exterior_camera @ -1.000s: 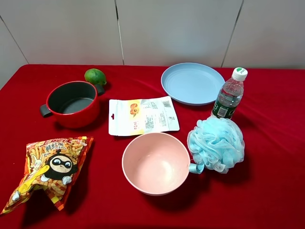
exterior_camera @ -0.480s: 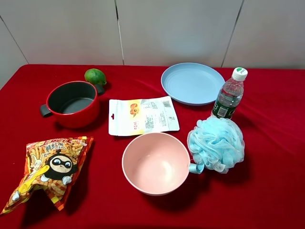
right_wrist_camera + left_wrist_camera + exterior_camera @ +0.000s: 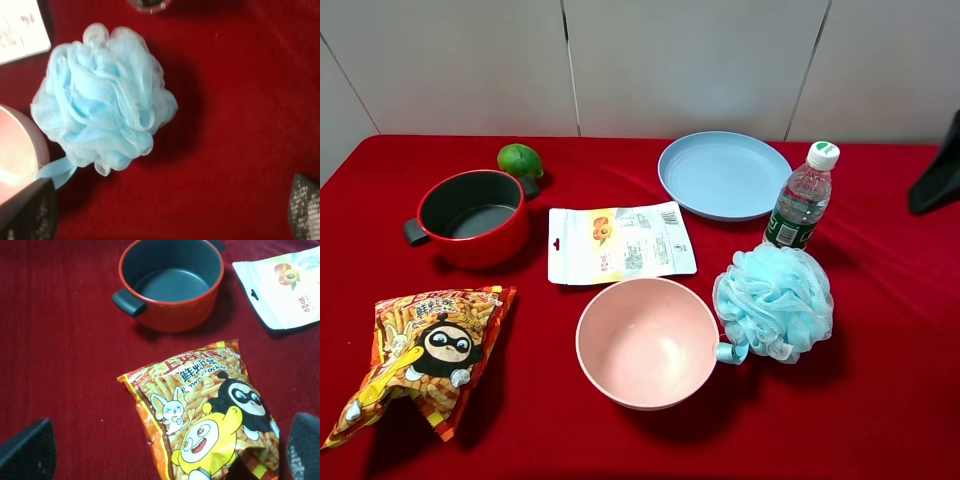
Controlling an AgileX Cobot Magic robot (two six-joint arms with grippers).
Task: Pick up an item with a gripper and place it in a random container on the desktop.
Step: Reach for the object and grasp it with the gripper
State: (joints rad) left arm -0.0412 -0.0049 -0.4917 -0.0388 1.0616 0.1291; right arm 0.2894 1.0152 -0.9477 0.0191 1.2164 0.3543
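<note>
**A:** Far left of the high view first?

**B:** Lower left: an orange snack bag, flat on the red desktop. Above it, a red pot with a grey inside, and a green fruit just behind the pot.

**A:** Then the middle?

**B:** A white pouch lying flat at the centre. Just below it, the pink bowl, upright. Up and to the right, a light blue plate.

**A:** And the bath pouf?

**B:** Right of centre, resting on the cloth just beside the bowl's right rim, with its ribbon loop trailing toward the bowl. A clear water bottle standing just behind it.

**A:** Grippers?

**B:** Left gripper hanging above the snack bag, fingers spread wide, gripping nothing. Right gripper hovering above the cloth near the pouf, fingers likewise wide apart, clear of the mesh. At the right edge of the high view, only a black arm piece, well apart from the pouf.
</note>
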